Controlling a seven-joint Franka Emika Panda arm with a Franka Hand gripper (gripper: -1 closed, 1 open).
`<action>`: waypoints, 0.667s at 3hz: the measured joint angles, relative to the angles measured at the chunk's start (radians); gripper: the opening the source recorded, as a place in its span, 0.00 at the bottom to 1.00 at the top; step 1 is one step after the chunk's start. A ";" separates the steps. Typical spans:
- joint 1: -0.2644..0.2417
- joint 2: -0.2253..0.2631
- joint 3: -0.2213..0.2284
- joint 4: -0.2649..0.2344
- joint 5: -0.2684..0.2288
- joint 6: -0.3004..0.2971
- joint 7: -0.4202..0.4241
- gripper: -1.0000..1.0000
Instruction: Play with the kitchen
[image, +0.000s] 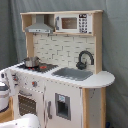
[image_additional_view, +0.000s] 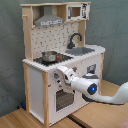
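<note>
White and pale wood, the kitchen (image_additional_view: 60, 55) stands against the grey backdrop, pot (image_additional_view: 49, 55) on its stovetop. We've got the gripper (image_additional_view: 61, 76) pressed up at the knobs above the oven door (image_additional_view: 64, 98); we can't tell how its fingers sit. Best we turn gently, square to the panel.

I see the kitchen (image: 65, 75) upright in both exterior views (image_additional_view: 60, 60): white and light wood, black faucet, grey sink, 1 metal pot on the stovetop.
</note>
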 joint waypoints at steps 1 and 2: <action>0.000 0.000 -0.001 -0.001 0.000 -0.028 0.000 1.00; 0.000 0.000 -0.001 -0.001 0.000 -0.028 0.000 0.00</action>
